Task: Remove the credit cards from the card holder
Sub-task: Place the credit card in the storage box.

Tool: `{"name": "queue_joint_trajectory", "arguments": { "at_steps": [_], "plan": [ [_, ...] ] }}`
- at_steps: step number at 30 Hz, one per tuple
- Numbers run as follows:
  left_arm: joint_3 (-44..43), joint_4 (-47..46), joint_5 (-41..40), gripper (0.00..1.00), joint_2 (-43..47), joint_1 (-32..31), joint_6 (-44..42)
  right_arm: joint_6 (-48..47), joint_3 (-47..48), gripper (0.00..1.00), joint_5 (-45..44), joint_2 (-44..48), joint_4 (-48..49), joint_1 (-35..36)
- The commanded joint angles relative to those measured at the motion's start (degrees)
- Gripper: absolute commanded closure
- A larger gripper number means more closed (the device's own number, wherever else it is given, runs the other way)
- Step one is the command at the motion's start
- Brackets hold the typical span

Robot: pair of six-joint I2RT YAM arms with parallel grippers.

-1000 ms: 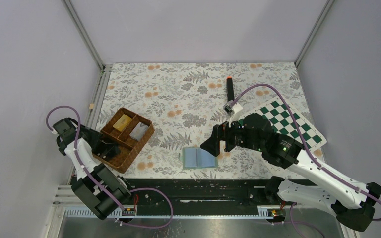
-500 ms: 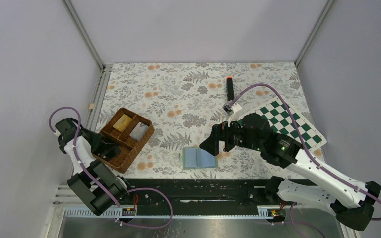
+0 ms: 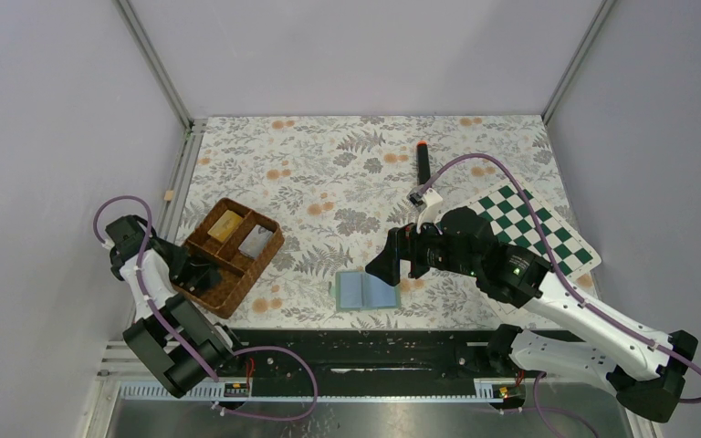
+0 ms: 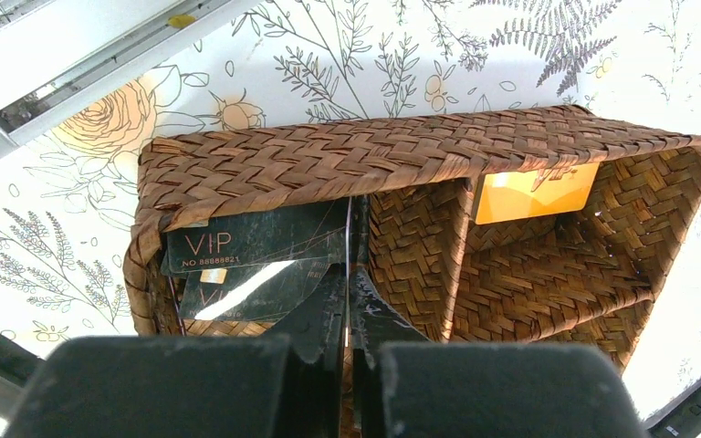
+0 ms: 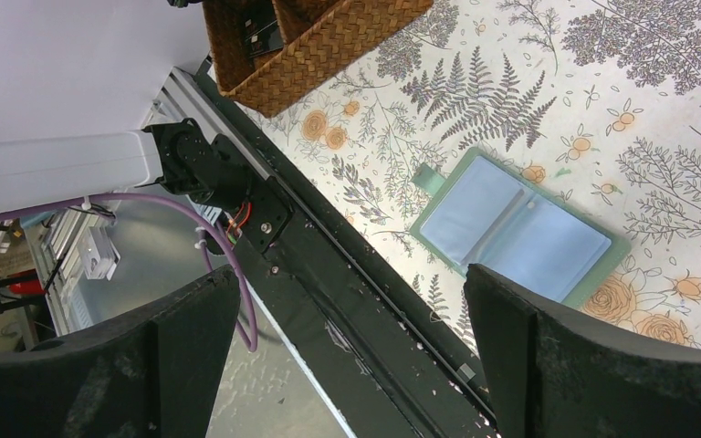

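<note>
- My left claw [image 4: 349, 278] is hanging shut over the tray [image 4: 374, 155], tips pressed together on a thin card.
- Two dark cards [image 4: 256, 242] marked VIP are lying in the cell just beyond those tips.
- A grey card [image 3: 256, 240] is lying in another cell, beside the one with a yellow card [image 4: 534, 192].
- My right claw [image 5: 356, 301] is hovering wide open, gripping nothing, above the holder [image 5: 520, 228].
- The holder is lying open, blue panels up, on the bench [image 3: 329, 164] near its front edge, well apart from the tray.
</note>
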State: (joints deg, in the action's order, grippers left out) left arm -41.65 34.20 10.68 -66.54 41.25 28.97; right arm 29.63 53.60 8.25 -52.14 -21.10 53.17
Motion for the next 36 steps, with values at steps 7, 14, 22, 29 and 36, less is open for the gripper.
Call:
{"name": "queue_joint_trajectory", "arguments": {
  "at_steps": [7,14,22,29,36],
  "plan": [
    [-2.2,0.0,-1.7,0.99,1.6,0.0,-0.9,0.5,0.6,0.01,1.2,-0.2,2.0,-0.6],
    [-2.7,0.3,-2.4,0.66,2.0,-0.1,-0.8,0.1,0.1,0.01,0.7,0.4,2.0,-0.6],
    [-2.6,0.1,-1.7,0.56,2.9,-0.1,-0.8,0.1,-0.3,0.01,0.5,0.9,1.9,-0.7],
    [-2.8,0.4,-1.5,0.47,4.9,-0.2,-0.6,0.1,-1.0,0.00,0.1,1.6,2.1,-0.6],
    [-4.7,1.3,-1.2,0.33,8.3,-0.3,0.1,1.5,-1.6,0.01,-0.4,1.5,2.0,-0.6]
  ]
}}
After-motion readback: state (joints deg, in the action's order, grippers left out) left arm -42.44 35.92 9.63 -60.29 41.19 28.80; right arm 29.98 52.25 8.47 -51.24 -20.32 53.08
